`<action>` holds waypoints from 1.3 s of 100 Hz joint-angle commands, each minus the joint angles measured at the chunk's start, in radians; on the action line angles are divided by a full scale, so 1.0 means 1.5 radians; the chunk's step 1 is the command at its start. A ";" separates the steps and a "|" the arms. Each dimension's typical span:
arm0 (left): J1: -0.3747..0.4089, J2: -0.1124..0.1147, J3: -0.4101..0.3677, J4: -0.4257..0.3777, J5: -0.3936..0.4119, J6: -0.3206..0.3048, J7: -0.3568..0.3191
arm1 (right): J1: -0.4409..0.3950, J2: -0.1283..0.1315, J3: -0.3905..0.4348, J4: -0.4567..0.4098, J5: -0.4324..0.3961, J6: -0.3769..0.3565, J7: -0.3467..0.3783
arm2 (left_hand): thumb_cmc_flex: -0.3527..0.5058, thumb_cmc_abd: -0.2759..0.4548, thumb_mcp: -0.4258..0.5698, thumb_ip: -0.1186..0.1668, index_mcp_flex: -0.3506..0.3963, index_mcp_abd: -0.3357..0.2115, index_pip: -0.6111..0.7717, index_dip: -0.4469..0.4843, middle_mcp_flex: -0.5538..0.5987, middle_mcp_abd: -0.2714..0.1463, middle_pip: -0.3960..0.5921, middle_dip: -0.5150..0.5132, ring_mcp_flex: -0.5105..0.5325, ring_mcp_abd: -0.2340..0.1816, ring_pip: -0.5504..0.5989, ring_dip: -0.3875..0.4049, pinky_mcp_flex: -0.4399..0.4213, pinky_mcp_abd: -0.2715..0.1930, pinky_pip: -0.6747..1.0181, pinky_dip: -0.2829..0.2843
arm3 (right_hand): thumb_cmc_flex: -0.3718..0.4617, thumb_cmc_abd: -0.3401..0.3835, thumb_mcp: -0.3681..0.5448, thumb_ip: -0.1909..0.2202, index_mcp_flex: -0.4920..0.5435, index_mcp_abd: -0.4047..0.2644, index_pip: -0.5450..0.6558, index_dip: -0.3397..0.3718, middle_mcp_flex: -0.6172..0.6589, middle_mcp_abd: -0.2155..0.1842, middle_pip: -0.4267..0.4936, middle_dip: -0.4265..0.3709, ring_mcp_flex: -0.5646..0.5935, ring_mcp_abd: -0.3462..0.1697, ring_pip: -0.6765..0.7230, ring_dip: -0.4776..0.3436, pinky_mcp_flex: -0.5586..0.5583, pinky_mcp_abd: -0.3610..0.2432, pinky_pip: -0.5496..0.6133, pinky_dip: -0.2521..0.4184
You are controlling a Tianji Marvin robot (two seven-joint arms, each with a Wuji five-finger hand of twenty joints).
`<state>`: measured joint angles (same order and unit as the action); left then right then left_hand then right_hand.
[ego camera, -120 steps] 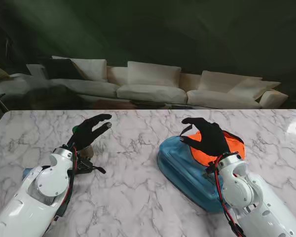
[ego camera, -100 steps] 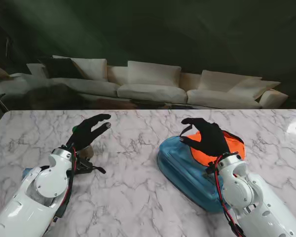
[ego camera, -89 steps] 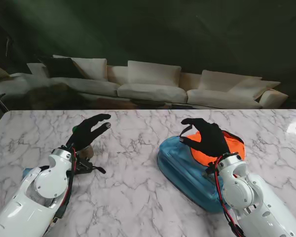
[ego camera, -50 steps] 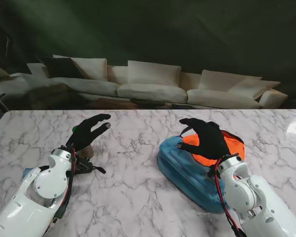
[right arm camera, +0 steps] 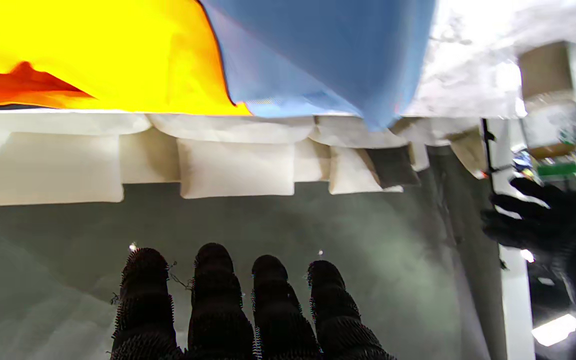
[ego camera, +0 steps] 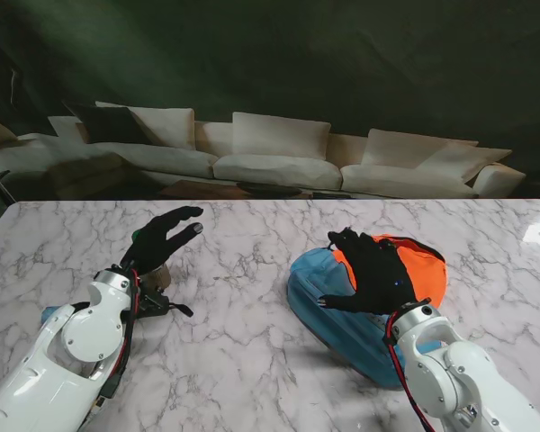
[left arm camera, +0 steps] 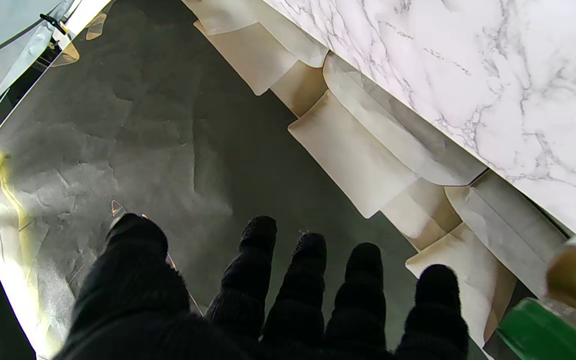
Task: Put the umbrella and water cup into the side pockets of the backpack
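The blue backpack (ego camera: 310, 290) with an orange panel (ego camera: 420, 270) lies flat on the right of the marble table; in the right wrist view I see its blue fabric (right arm camera: 318, 50). My right hand (ego camera: 373, 274) rests over its top, open, fingers spread flat and holding nothing. My left hand (ego camera: 162, 238) hovers open on the left, fingers apart, over the water cup (ego camera: 158, 274), which is mostly hidden. The left wrist view shows the cup's brown lid and green band (left arm camera: 568, 300) beside the fingers (left arm camera: 308, 280). I cannot make out the umbrella; something small and blue (ego camera: 47, 315) peeks out by my left forearm.
The white marble table (ego camera: 252, 360) stretches between both arms. Beyond its far edge stands a long white sofa (ego camera: 279, 153) against a dark wall.
My right hand has drawn back nearer to me and flattened from a curled pose at the backpack's far end onto its top. The left hand has not moved.
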<state>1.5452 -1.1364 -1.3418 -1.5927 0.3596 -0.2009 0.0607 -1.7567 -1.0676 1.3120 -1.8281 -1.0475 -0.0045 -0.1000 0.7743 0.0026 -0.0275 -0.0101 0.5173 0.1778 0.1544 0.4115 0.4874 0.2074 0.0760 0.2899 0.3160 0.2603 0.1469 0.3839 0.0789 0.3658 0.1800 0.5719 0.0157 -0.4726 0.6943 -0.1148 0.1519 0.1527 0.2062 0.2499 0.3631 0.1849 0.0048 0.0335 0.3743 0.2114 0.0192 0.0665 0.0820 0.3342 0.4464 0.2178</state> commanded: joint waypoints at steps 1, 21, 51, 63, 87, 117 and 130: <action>-0.002 -0.001 0.001 0.000 -0.004 0.000 -0.008 | 0.011 -0.002 -0.009 0.025 -0.017 0.018 0.013 | 0.007 0.029 -0.006 -0.005 0.003 0.001 0.001 0.004 0.012 0.000 0.000 0.007 0.011 -0.003 0.007 0.007 -0.001 -0.011 0.005 0.017 | -0.037 -0.023 0.020 -0.016 -0.025 0.031 -0.025 -0.015 -0.006 0.013 -0.024 -0.014 -0.022 0.004 -0.018 -0.012 -0.002 0.007 -0.008 0.011; -0.003 -0.001 0.001 0.003 -0.001 -0.002 -0.006 | 0.043 0.006 -0.054 0.046 -0.032 0.087 0.089 | 0.006 0.029 -0.006 -0.005 0.001 0.000 0.001 0.004 0.012 -0.001 0.001 0.008 0.012 -0.003 0.008 0.007 0.000 -0.012 0.006 0.017 | -0.056 -0.030 0.033 -0.025 -0.017 0.029 -0.080 -0.019 -0.037 0.017 -0.025 -0.021 -0.036 0.008 -0.020 -0.015 -0.015 0.010 -0.005 0.010; -0.006 -0.001 0.005 0.009 0.002 -0.001 -0.008 | 0.096 0.010 -0.130 0.080 -0.026 0.179 0.148 | 0.006 0.028 -0.005 -0.005 0.001 0.000 0.001 0.004 0.012 -0.002 0.001 0.008 0.011 -0.004 0.007 0.007 0.000 -0.012 0.006 0.018 | 0.007 -0.039 0.020 -0.010 0.003 0.025 -0.166 0.002 -0.071 0.022 -0.029 -0.025 -0.049 0.027 -0.019 -0.015 -0.037 0.061 0.029 -0.018; -0.006 -0.001 0.004 0.010 0.001 -0.001 -0.005 | 0.116 0.012 -0.154 0.098 -0.023 0.213 0.176 | 0.006 0.028 -0.005 -0.005 0.001 -0.001 0.001 0.004 0.011 -0.001 0.001 0.008 0.011 -0.004 0.007 0.007 -0.001 -0.012 0.006 0.017 | 0.150 -0.037 -0.037 0.023 0.008 -0.030 -0.171 -0.080 -0.086 -0.015 -0.030 -0.025 -0.044 0.035 -0.013 -0.003 -0.034 0.100 0.094 -0.048; -0.006 -0.002 0.005 0.009 0.001 0.001 -0.003 | 0.148 0.007 -0.189 0.152 0.040 0.243 0.154 | 0.004 0.027 -0.006 -0.005 0.001 0.000 0.001 0.004 0.011 -0.002 0.001 0.008 0.011 -0.005 0.007 0.007 -0.001 -0.012 0.006 0.018 | 0.430 -0.004 0.219 0.040 -0.010 -0.179 -0.134 0.157 -0.039 -0.080 -0.025 -0.022 0.064 0.015 0.062 0.048 0.110 0.120 0.293 -0.036; -0.006 -0.002 0.005 0.011 0.002 0.001 -0.004 | 0.156 -0.011 -0.184 0.199 0.117 0.177 0.058 | 0.005 0.028 -0.005 -0.005 0.002 -0.001 0.002 0.004 0.012 -0.002 0.002 0.008 0.012 -0.005 0.007 0.007 -0.001 -0.011 0.006 0.018 | 0.626 -0.027 0.414 -0.003 0.149 -0.387 0.389 0.076 0.230 -0.155 0.379 0.195 0.442 -0.080 0.285 0.173 0.497 -0.056 0.573 0.014; -0.007 -0.002 0.005 0.012 0.003 0.001 -0.003 | 0.162 -0.020 -0.187 0.228 0.132 0.130 0.000 | 0.005 0.028 -0.005 -0.005 0.002 -0.001 0.002 0.004 0.013 -0.003 0.003 0.008 0.012 -0.004 0.007 0.007 -0.001 -0.012 0.005 0.017 | 0.634 -0.034 0.421 -0.019 0.393 -0.338 0.438 0.086 0.422 -0.141 0.466 0.216 0.532 -0.083 0.362 0.238 0.561 -0.103 0.613 0.021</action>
<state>1.5369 -1.1367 -1.3375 -1.5777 0.3627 -0.2003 0.0677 -1.5110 -1.0832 1.0448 -1.5170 -0.8391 0.2094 -0.0924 0.7750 0.0026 -0.0275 -0.0101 0.5173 0.1778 0.1544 0.4116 0.4874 0.2075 0.0760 0.2900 0.3161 0.2603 0.1471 0.3839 0.0788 0.3658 0.1800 0.5723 0.8308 -0.5982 1.1662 -0.1581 0.5256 -0.2772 0.7084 0.3484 0.7873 0.0320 0.4828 0.2815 1.0402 0.1809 0.4147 0.3375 0.8706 0.2994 1.2781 0.2152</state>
